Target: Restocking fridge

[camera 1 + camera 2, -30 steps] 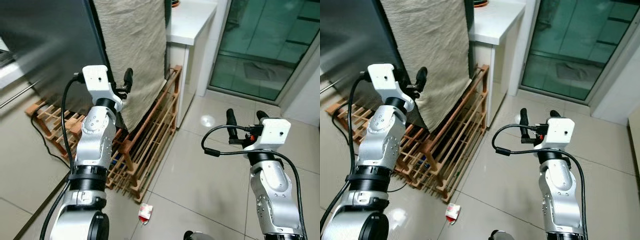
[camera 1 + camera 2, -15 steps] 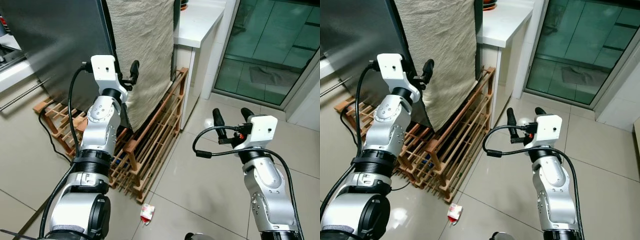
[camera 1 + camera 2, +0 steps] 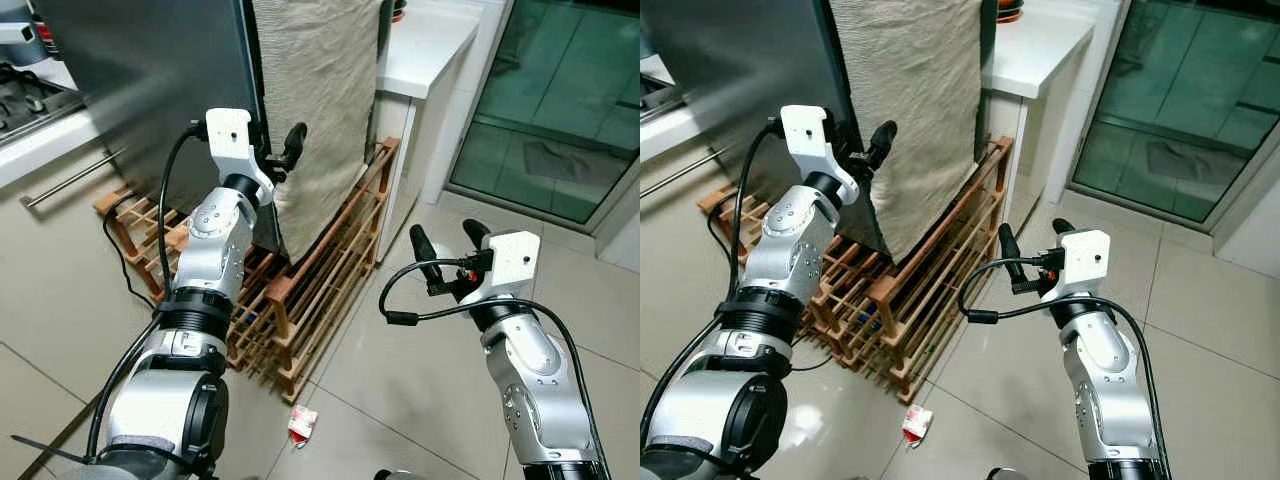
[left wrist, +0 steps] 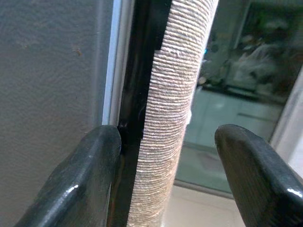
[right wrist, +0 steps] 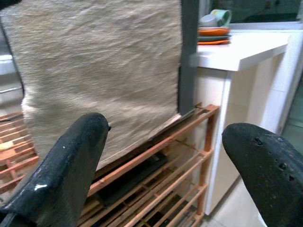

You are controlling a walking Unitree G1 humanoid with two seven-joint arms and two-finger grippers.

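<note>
Two spread grippers (image 3: pixel 278 160) (image 3: pixel 447 238), one fridge (image 3: pixel 150 80), one cloth (image 3: pixel 320 90)

- This is a home kitchen.
- A tall dark fridge (image 3: pixel 150 90) stands on a wooden slatted rack (image 3: pixel 320 290), with a beige woven cloth (image 3: pixel 320 100) hanging on its side.
- Beside it is a white worktop (image 3: pixel 430 45) that carries stacked bowls and a cup (image 5: pixel 213 26).
- The floor has glossy beige tiles (image 3: pixel 400 380).
- A glass door (image 3: pixel 560 110) is on the right.
- A stove (image 3: pixel 35 95) shows at the far left.
</note>
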